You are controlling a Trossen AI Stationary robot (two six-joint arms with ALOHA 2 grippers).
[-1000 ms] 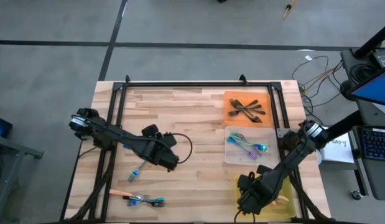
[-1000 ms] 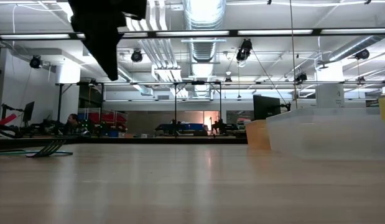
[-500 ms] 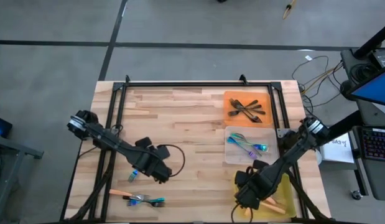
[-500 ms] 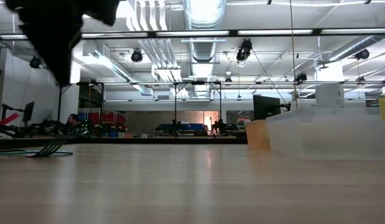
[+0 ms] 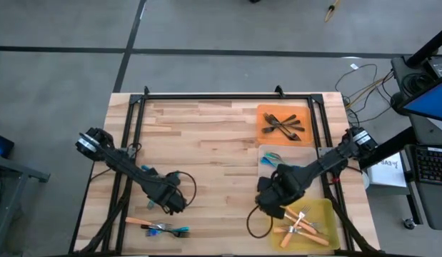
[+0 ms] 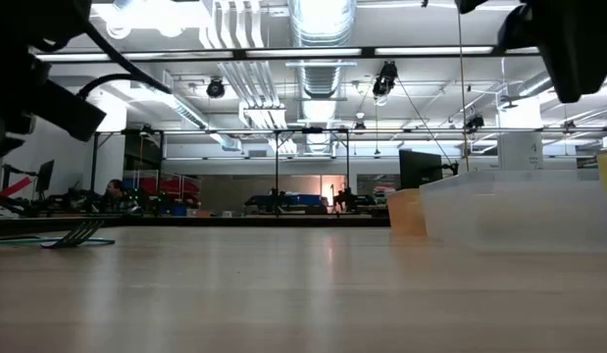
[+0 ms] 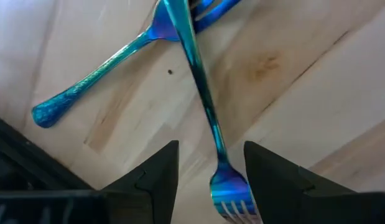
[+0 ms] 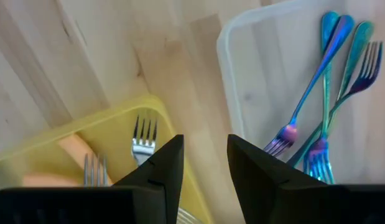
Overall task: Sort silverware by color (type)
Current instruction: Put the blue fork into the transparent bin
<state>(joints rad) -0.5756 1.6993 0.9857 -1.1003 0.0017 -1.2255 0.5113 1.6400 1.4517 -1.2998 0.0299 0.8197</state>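
Lying along the near edge of the tabletop (image 5: pixel 206 143), on its left side, are an orange-handled fork (image 5: pixel 138 223) and a teal fork (image 5: pixel 179 231), their metal tines meeting between them. Just beyond them the left gripper (image 5: pixel 174 203) is hovering low over the wood, its fingers (image 7: pixel 152 171) standing apart with nothing between them; in the left wrist view a blue fork (image 7: pixel 201 109) is lying on the boards right in the gap, crossing a second blue fork (image 7: pixel 99 74). Over on the right side the yellow tray (image 5: pixel 328 214) is sitting at the near corner, holding several orange-handled forks (image 5: pixel 300 227). The right gripper (image 5: pixel 272 201) is hanging just beside that tray's left rim, its fingers (image 8: pixel 161 165) open and empty above the seam between the yellow tray and the clear tray (image 8: pixel 242 81). Farther back, the clear tray is carrying the blue forks (image 8: pixel 323 93) already sorted, piled loosely across one another. Farthest of all, the orange tray (image 5: pixel 267 114) is holding the dark forks (image 5: pixel 283 126) in a crossed heap.
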